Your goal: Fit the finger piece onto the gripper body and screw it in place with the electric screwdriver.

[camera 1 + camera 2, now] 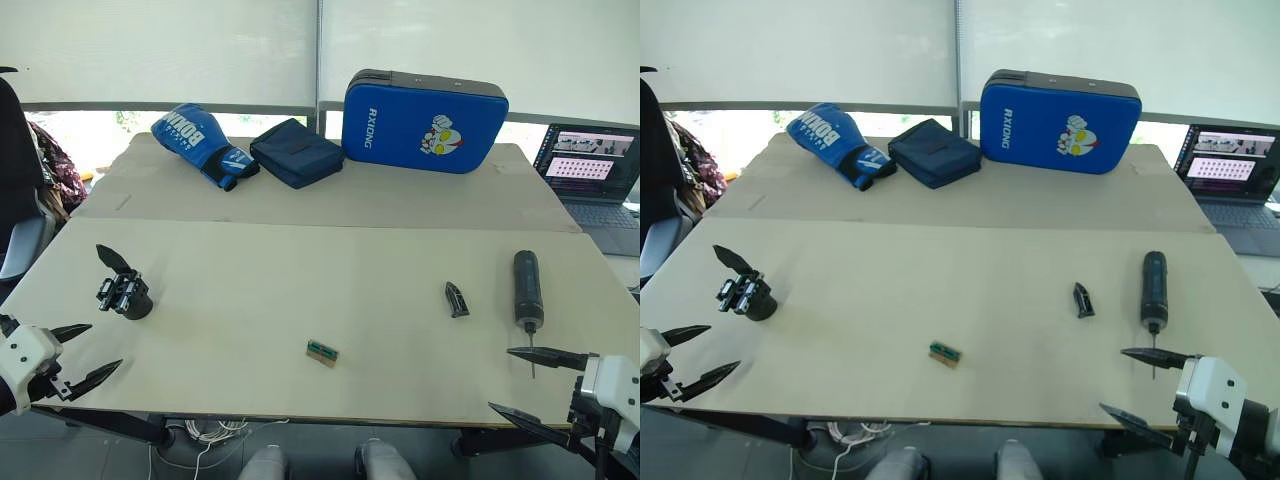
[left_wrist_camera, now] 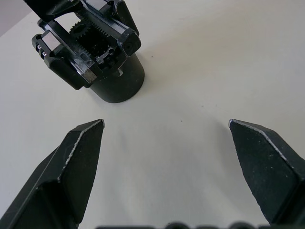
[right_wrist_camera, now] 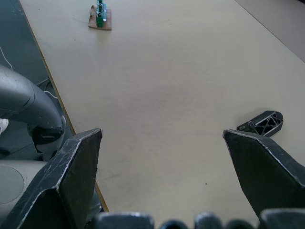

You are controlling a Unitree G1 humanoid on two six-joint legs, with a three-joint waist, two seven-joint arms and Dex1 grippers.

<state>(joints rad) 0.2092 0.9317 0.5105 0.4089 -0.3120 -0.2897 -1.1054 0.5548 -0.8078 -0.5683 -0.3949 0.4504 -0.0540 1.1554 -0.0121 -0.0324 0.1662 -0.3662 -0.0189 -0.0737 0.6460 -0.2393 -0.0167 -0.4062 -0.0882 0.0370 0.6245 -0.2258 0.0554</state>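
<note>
The gripper body (image 1: 125,290) stands near the table's left edge, its pointed black finger sticking up; in the left wrist view the gripper body (image 2: 90,52) shows gears and metal details. My left gripper (image 1: 103,346) hovers open just in front of it, nothing between the fingers. On the right lies the finger piece (image 1: 457,299), a small black wedge, with the electric screwdriver (image 1: 527,287) to its right, bit pointing toward me. My right gripper (image 1: 500,379) is open at the table's front edge, one finger reaching across over the bit. The finger piece (image 3: 262,123) lies beyond one fingertip.
A tiny green-and-brown block (image 1: 322,352) lies at the front middle of the table (image 1: 300,270). At the back are a blue boxing glove (image 1: 203,142), a navy pouch (image 1: 295,152) and a blue strike pad (image 1: 425,121). A laptop (image 1: 595,170) sits off to the right.
</note>
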